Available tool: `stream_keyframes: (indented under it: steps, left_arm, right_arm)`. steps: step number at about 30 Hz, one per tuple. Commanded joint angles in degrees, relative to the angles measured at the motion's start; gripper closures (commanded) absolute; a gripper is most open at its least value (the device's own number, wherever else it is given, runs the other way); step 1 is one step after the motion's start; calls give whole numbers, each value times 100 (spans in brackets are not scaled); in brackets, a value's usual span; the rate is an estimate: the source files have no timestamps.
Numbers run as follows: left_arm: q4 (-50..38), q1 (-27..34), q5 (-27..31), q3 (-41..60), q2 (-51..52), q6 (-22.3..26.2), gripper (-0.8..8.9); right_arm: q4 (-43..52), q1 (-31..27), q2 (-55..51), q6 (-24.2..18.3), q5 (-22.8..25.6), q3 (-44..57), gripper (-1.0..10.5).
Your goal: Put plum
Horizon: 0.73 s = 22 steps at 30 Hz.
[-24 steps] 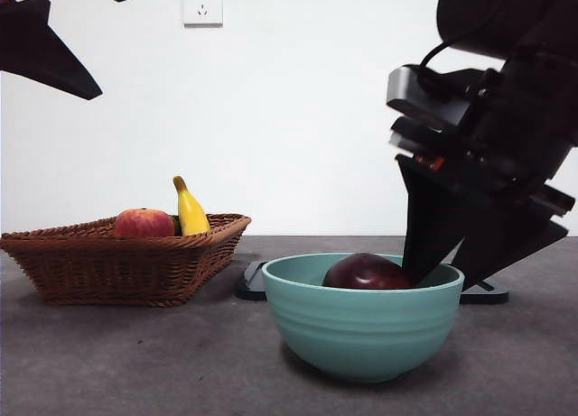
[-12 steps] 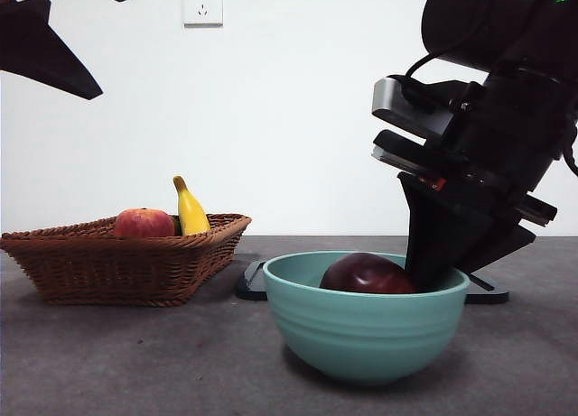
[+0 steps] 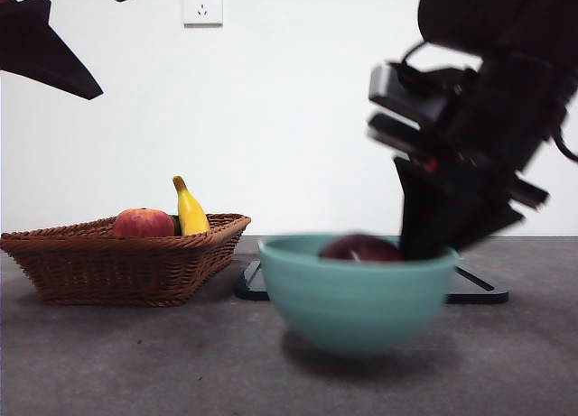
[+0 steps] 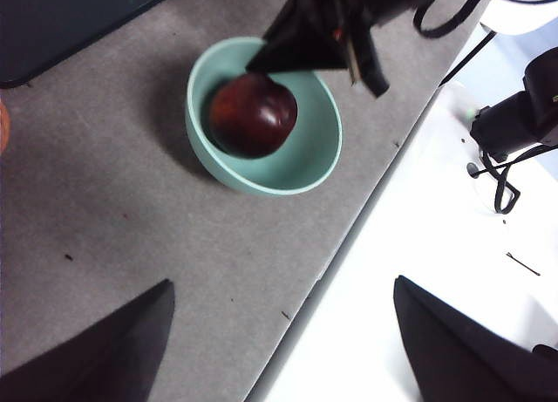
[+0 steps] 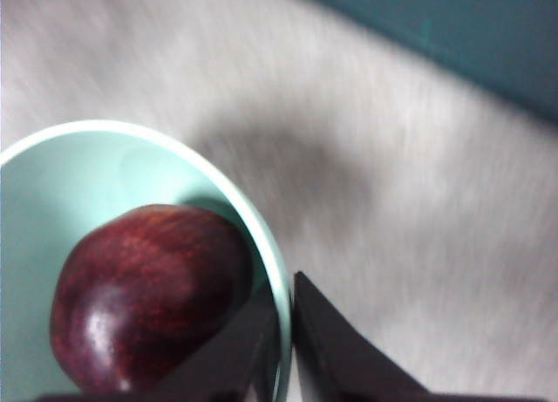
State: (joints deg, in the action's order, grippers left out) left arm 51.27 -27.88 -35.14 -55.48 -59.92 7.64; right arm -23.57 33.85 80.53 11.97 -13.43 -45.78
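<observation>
Gripper [image 5: 281, 350] on the right arm is pinched onto the rim of the teal bowl [image 3: 357, 299], one jaw inside the wall and one outside, as my right wrist view shows plainly. I read this as clenched on the bowl's edge, not on the fruit. The plum [image 5: 148, 297] lies loose inside the bowl, against the wall nearest those jaws, and nothing grips it.

From the front view the bowl looks blurred and its base seems clear of the grey surface [image 3: 135, 362], with a shadow beneath, so I judge that I am mid-lift or mid-carry with the bowl and the plum riding in it. The left wrist view agrees: plum in the bowl [image 4: 261, 114], right arm clamped at the rim.

My left gripper [image 4: 279, 350] waits high and well apart, its jaws spread wide with nothing between them.

The wicker basket [image 3: 126, 263], holding a red-orange fruit [image 3: 143, 223] and a banana [image 3: 190, 210], stands off to one side, near a dark mat [image 3: 479, 290] behind the bowl.

Next I need a steady, level carry, since a rim pinch gives little hold and a tilt could roll the plum out.
</observation>
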Motion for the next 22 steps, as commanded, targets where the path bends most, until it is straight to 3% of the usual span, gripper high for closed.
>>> stream_keyframes:
  steps: [1, 9, 22]
  left_arm:
    - [-26, -26, -48, -42, -33, 72, 411]
    - [-26, -26, -48, -42, -33, 72, 411]
    - [-17, -26, -48, -42, -33, 72, 411]
  right_arm:
    - [-85, -15, -15, 83, 0, -474, 935]
    - [-133, -509, 177, 63, 2, -1338, 935]
    - [-503, -1263, 1650, -260, 2, -3047, 935]
